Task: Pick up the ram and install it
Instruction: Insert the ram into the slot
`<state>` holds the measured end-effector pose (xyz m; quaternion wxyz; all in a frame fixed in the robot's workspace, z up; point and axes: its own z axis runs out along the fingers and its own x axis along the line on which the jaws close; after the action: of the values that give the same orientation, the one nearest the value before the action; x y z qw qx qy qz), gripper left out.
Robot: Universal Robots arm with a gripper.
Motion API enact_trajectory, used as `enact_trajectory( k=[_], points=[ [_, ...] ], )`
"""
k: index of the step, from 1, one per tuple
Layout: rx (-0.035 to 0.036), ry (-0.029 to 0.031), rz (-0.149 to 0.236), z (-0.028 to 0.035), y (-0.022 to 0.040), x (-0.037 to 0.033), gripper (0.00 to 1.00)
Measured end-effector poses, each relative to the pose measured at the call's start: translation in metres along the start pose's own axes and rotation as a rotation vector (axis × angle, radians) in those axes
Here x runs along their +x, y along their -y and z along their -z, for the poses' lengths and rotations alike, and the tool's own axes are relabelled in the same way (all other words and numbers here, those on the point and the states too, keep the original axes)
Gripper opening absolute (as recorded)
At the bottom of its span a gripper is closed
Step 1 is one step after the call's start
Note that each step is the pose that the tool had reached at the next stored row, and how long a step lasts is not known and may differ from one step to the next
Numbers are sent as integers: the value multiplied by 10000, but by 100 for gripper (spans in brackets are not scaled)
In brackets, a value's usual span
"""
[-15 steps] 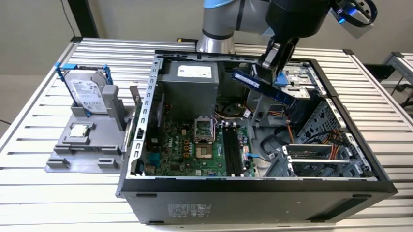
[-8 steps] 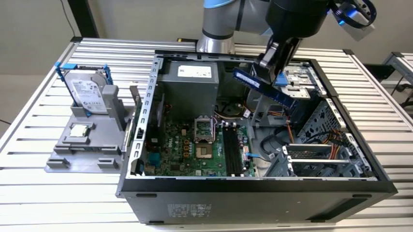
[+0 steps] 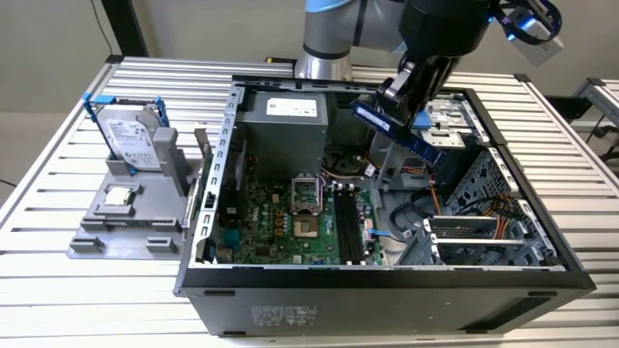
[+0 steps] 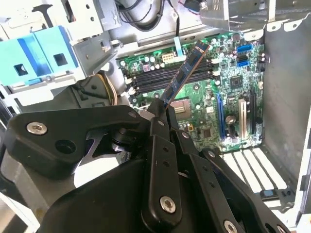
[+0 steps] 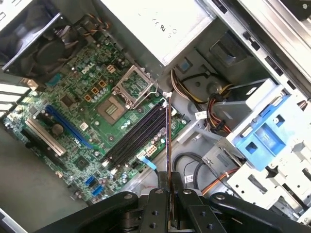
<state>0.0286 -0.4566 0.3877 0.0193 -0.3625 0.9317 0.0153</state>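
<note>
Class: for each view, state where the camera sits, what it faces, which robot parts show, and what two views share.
Exterior view: off the arm, above the open computer case, looking down in; arm and gripper show.
Second wrist view: on the arm, facing the motherboard past the gripper.
First wrist view: on the arm, facing the motherboard; gripper shows.
Shared: both wrist views show the ram clamped, memory slots beyond.

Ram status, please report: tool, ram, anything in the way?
Tool shut on ram. Ram held tilted above open case, not yet seated. Memory slots uncovered; cables beside them.
</note>
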Motion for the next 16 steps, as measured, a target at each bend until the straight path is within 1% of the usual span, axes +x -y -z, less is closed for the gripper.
enact_trajectory(
  k=[16],
  points=[
    [97, 29, -2043, 0, 0, 0, 0]
  ],
)
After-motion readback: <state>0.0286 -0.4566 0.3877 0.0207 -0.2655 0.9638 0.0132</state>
